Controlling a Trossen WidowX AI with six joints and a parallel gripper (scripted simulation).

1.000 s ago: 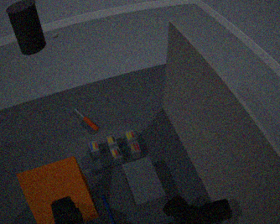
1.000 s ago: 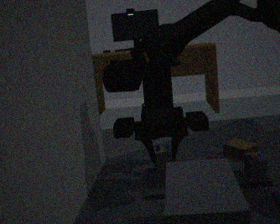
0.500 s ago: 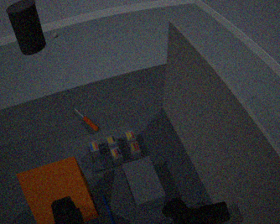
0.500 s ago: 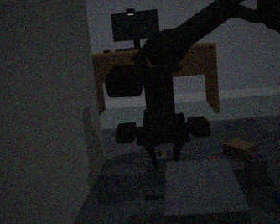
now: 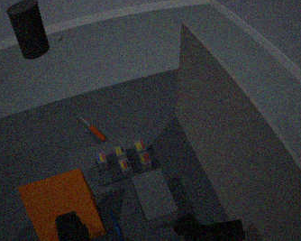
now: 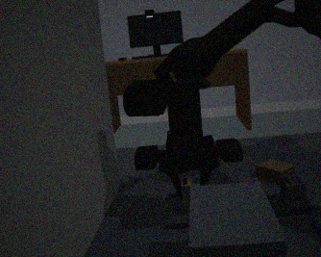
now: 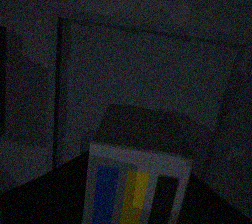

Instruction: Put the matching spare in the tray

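In my hand [image 7: 137, 200] sits the spare [image 7: 135, 187], above the tray [image 7: 147, 75], while on the tabletop [image 5: 49, 141] the other spares [image 5: 123, 156] cluster behind the tray, a screwdriver [image 5: 94, 130] beyond them and a mat [image 5: 49, 197] to their left.

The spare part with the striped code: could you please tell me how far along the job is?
Done: one spare, its label striped blue, yellow and dark, is gripped in the fingers, as the wrist view shows. In hand: it hangs over a pale surface. Left: set it in the tray and let go. Five spares remain behind the tray.
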